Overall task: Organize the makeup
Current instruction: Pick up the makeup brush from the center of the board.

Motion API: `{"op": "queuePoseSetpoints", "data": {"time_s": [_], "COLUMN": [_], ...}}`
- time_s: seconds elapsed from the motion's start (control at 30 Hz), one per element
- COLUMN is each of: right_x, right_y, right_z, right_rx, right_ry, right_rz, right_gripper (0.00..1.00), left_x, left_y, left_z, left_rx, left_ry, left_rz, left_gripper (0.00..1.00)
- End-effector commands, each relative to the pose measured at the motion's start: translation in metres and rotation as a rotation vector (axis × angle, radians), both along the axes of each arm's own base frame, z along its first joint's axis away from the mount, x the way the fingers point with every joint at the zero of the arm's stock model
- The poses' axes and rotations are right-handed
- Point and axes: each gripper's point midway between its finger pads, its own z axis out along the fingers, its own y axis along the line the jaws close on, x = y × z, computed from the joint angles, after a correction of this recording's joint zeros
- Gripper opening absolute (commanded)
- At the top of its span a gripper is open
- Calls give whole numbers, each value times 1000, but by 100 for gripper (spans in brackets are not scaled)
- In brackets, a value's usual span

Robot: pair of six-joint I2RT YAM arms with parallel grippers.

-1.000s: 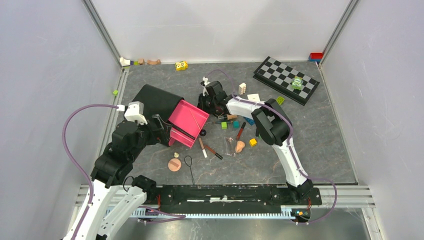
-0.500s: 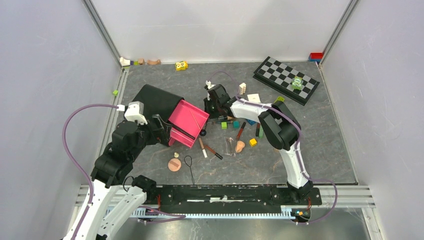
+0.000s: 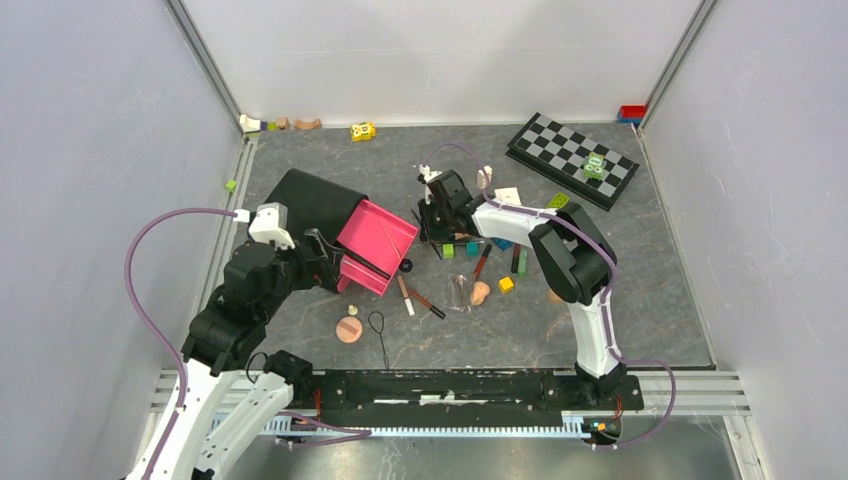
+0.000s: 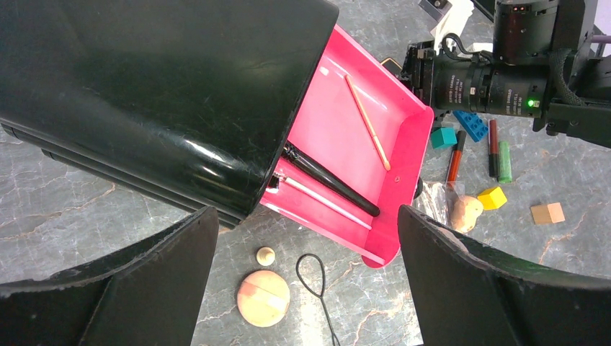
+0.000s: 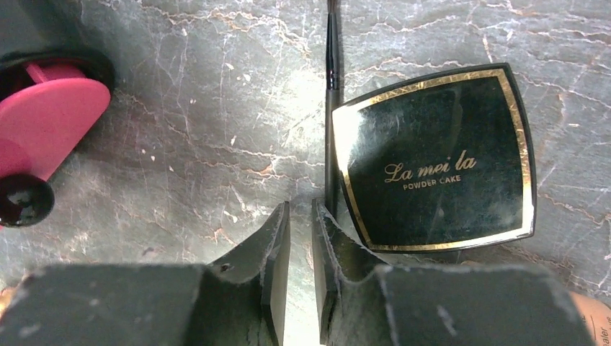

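Right wrist cam: thin brush (image 5: 332, 86) runs off the top edge, lower end ducks behind the right end effector (image 5: 301, 209). Tray (image 5: 43, 130) cropped at left. Left wrist cam: thick brush (image 4: 331, 184) vanishes under the case (image 4: 158, 94).

Chessboard (image 3: 550, 145) far right (green toy (image 3: 596, 166) atop)

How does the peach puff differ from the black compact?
The puff is round and peach; the compact is square, glossy black, gold-edged and lettered. The puff lies near the pink tray; the compact sits beside the right gripper. Both lie flat on the table.
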Motion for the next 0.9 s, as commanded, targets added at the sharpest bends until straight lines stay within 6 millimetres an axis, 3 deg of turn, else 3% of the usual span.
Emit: {"op": "queuePoseSetpoints", "data": {"time_s": [0.0,0.2,0.6,0.87], "right_x": [-4,3,16,16], "right_y": [2,5,-20,-17], "right_z": [22,47,27,27], "right_rx": [42,74,-91,-102], "right_ry": [-35,-110,-104,-107], "right_rz": [73,78,-2,40], "right_gripper": [24,26,34,41], "left_x": [6,5,5,6], "left_y": [-3,-3,-2,-3], "left_z": [8,9,9,8], "left_rx": [-2,-4,-3,-2], "left_ry": [-38,-42,-42,-39], "left_rz": [-12,-14,-12,-17], "left_gripper": [100,100,100,100]}}
